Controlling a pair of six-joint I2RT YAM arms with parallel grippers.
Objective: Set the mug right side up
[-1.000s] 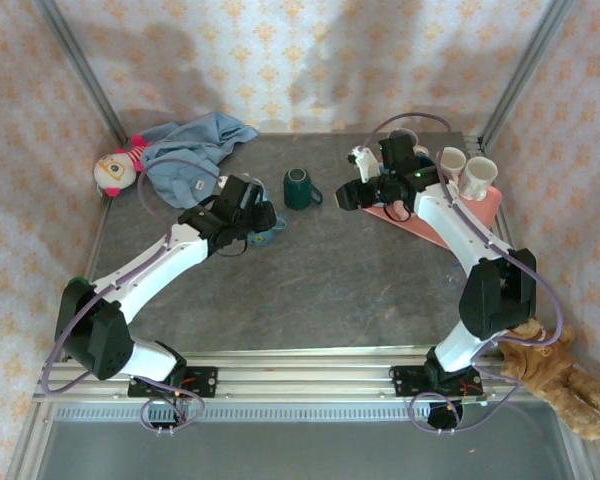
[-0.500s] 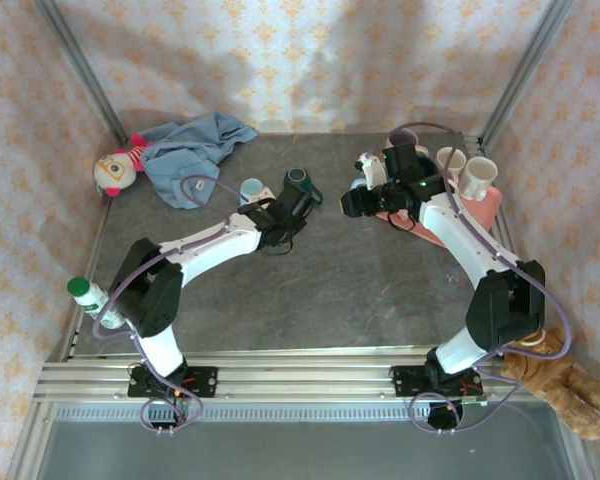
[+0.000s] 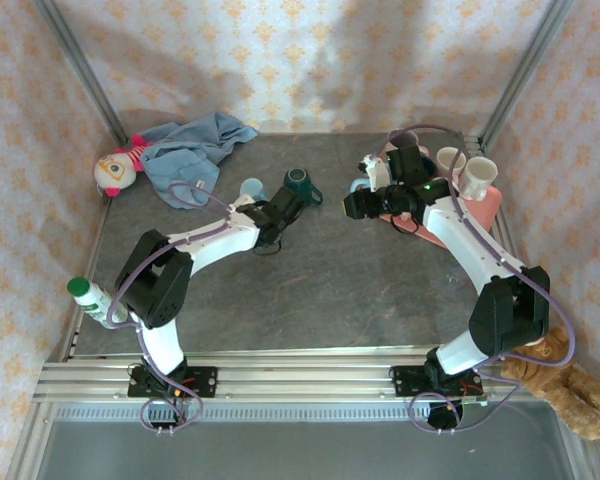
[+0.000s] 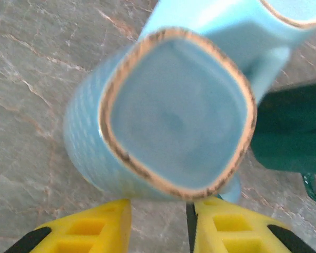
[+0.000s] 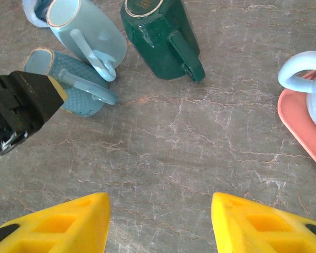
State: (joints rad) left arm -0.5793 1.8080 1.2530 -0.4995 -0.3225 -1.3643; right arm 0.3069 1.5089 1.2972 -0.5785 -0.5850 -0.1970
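**Task state.** Dotted light-blue mug (image 4: 174,110) stands upside down near the dark green mug (image 4: 289,132), base facing the left gripper (image 4: 159,224) — fingers narrowly apart, nothing between them. Right gripper (image 5: 160,221) hovers near the dark green mug, fingers wide apart. Grasp and righting apparently remain to be done.
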